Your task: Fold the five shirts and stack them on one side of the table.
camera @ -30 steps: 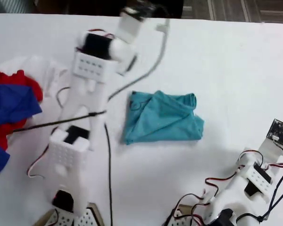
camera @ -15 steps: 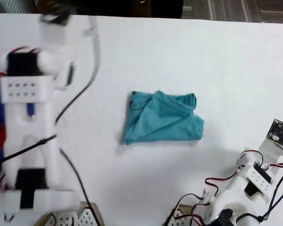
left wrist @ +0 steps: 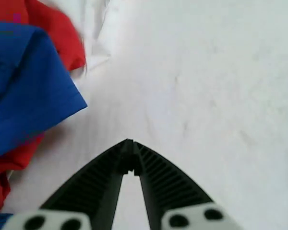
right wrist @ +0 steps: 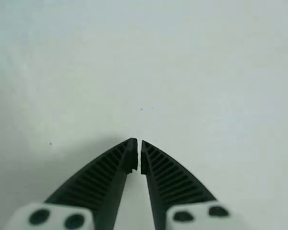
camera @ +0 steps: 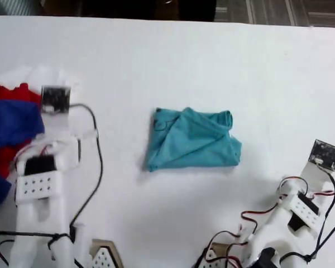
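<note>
**One shirt folded mid-surface, the rest heaped beside my left hand**

A teal shirt (camera: 192,139) lies folded near the middle of the white surface (camera: 240,67), well apart from both of my arms. The risk I judge from here is twofold. The fold is loose, so dragging or lifting it by one edge to start the stack could pull it open again. The remaining shirts overlap each other, so a pinch into the heap could catch two layers and lift more than one garment.

The teal shirt is a rough rectangle, with uneven edges, diagonal creases and a raised lump of fabric at its far corner. It looks soft and thin.

At the left edge of the surface sits the unfolded heap: a blue shirt (left wrist: 24,86) lying over a red shirt (left wrist: 57,28), with white cloth (camera: 44,75) at the far side. I cannot tell exactly how many garments are in it.

My left hand (left wrist: 129,155) hangs just beside that heap over bare surface, its two tips pressed together and holding nothing. My right hand (right wrist: 134,155) is over bare surface at the near right corner, tips all but touching, also empty.
</note>
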{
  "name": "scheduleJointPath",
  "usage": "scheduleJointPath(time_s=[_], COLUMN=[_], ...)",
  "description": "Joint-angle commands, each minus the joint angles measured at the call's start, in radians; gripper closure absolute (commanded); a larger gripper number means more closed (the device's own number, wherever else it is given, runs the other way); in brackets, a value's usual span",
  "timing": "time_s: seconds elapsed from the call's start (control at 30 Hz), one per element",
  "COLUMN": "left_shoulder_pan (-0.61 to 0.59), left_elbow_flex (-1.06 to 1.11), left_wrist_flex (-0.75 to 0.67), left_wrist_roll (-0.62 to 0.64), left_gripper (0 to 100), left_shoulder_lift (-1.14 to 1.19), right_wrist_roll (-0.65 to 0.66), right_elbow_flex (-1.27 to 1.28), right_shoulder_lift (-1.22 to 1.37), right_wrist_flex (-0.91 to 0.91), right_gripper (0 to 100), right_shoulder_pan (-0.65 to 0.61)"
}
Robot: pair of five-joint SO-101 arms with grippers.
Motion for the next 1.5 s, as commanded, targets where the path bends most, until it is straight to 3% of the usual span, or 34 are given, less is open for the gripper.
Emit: scheduleJointPath(time_s=[0.0, 0.1, 0.23, 0.43, 0.57, 0.7, 1.13, 1.47], left_shoulder_pan=[-0.017, -0.015, -0.014, -0.011, -0.011, -0.011, -0.006, 0.015], left_elbow_flex=[0.021, 0.022, 0.013, -0.022, -0.022, -0.022, 0.001, 0.001], left_wrist_flex=[-0.074, -0.141, -0.209, -0.221, -0.221, -0.221, -0.272, -0.272], left_wrist_roll=[0.012, 0.015, 0.046, 0.092, 0.109, 0.109, 0.110, 0.106], left_gripper=[97, 97, 97, 97, 97, 97, 97, 97], left_shoulder_lift=[0.018, 0.118, 0.275, 0.356, 0.362, 0.362, 0.356, 0.362], right_wrist_roll=[0.075, 0.124, 0.121, 0.121, 0.121, 0.120, 0.043, 0.043], right_elbow_flex=[-0.028, -0.080, -0.353, -0.806, -0.934, -1.000, -1.557, -1.959], right_shoulder_lift=[-0.041, -0.041, -0.030, -0.028, 0.005, 0.150, 0.848, 1.208], right_wrist_flex=[0.022, 0.104, 0.407, 0.796, 0.840, 0.834, 0.958, 1.148], right_gripper=[97.7, 97.8, 97.8, 97.8, 97.8, 97.8, 97.8, 97.8], right_shoulder_pan=[-0.071, -0.147, -0.257, -0.573, -0.808, -0.947, -1.113, -1.178])
